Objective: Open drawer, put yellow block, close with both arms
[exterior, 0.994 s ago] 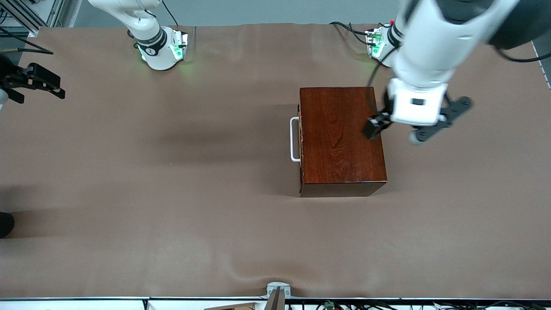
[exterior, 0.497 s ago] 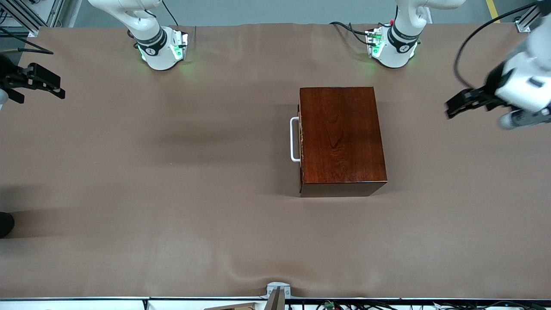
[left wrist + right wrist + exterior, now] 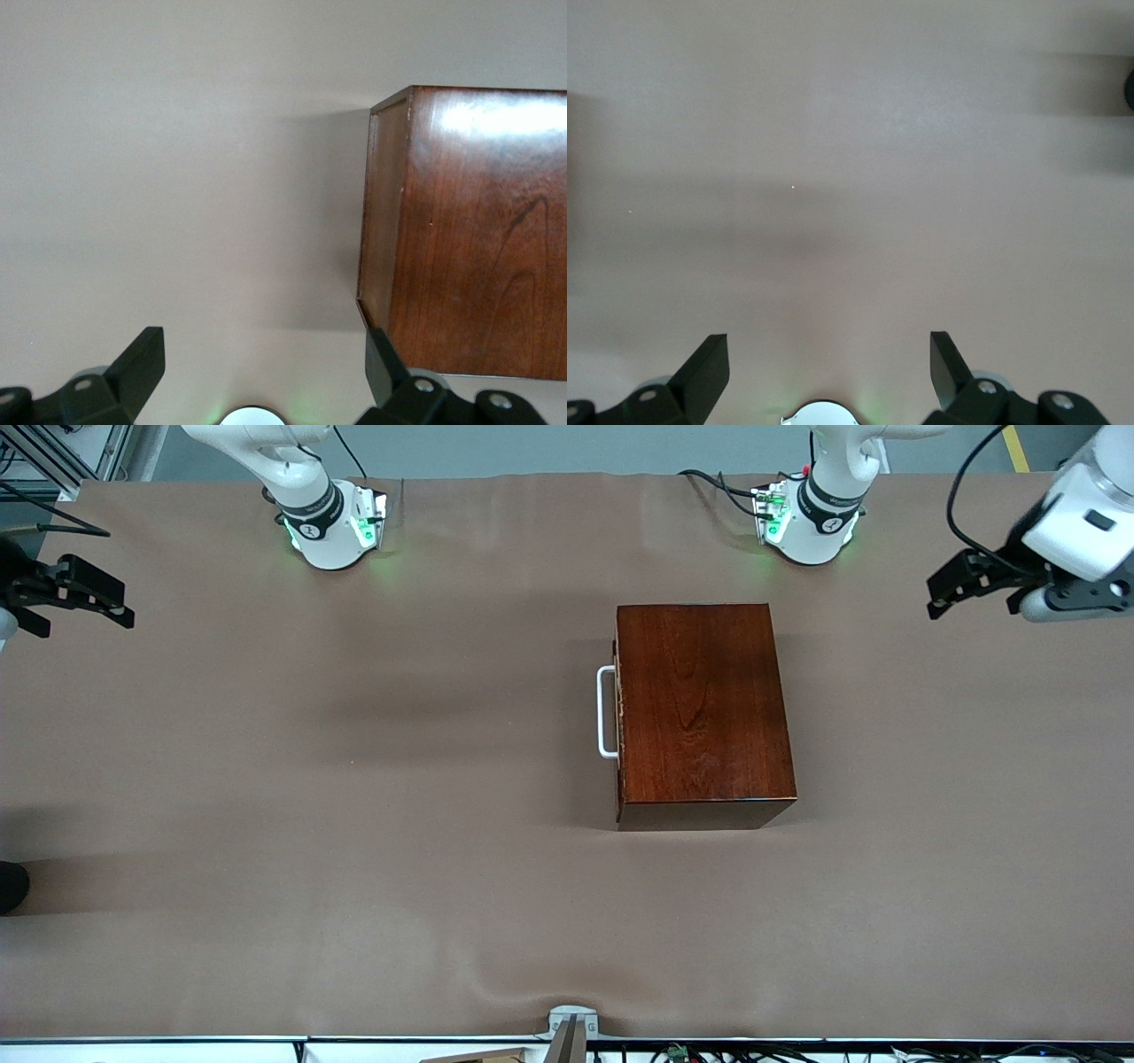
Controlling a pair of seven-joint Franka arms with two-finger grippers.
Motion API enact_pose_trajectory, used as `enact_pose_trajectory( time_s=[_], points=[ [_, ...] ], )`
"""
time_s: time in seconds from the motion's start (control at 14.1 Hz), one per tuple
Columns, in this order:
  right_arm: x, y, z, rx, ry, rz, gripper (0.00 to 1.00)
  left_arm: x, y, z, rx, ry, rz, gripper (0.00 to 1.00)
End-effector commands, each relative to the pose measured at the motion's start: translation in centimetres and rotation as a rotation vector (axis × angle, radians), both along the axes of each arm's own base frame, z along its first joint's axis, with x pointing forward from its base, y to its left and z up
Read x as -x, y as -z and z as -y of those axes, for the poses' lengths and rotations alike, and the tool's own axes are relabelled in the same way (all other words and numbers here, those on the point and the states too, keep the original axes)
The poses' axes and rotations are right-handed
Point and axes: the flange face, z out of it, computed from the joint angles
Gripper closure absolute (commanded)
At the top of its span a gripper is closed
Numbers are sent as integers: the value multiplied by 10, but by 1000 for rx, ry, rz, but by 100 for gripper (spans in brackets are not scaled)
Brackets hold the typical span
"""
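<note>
The dark reddish-brown wooden box [image 3: 704, 713] stands on the brown table. Its drawer is shut, and only the white handle [image 3: 604, 713] shows, facing the right arm's end of the table. The yellow block is out of view. My left gripper [image 3: 946, 593] is open and empty, up in the air over the table at the left arm's end, apart from the box. In the left wrist view the left gripper [image 3: 266, 350] looks down on bare table beside a corner of the box [image 3: 478, 230]. My right gripper [image 3: 108, 598] is open and empty, and waits at the right arm's end; in the right wrist view it [image 3: 828, 350] is over bare table.
The two green-lit arm bases [image 3: 332, 527] [image 3: 806, 518] stand along the table's edge farthest from the front camera. A metal clamp [image 3: 571, 1027] sits at the nearest edge. A dark object [image 3: 11, 886] shows at the right arm's end.
My left gripper has swung away from the box's top edge out toward the left arm's end of the table. The right arm and the box have not moved.
</note>
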Motion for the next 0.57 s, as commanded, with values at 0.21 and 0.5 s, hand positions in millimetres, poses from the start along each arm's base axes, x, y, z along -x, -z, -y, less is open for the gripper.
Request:
enact_pose_trajectory(
  time_s=[0.21, 0.5],
  points=[
    [8, -1, 3, 15, -1, -4, 0, 2, -19, -8, 8, -3, 34, 0],
    [8, -1, 3, 15, -1, -8, 0, 1, -24, -9, 10, 3, 31, 0]
  ],
)
